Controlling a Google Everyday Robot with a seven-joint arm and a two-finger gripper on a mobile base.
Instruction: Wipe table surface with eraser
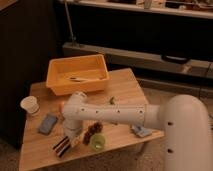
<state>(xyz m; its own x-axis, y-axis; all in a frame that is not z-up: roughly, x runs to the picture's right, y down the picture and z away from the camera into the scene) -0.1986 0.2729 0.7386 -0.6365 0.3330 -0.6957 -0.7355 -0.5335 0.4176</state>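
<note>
A blue-grey rectangular pad (48, 123), likely the eraser, lies flat on the wooden table (125, 87) at the left. My gripper (62, 145) hangs at the end of the white arm (115, 114), low over the table near its front-left edge. It is to the right of the pad and nearer the front, apart from it. Whether it holds anything is not visible.
An orange bin (55, 75) with utensils stands at the back. A white cup (30, 105) is at the left edge. Dark red grapes (93, 131) and a green cup (97, 142) sit beside the gripper. A second blue-grey object (141, 131) lies at the right edge.
</note>
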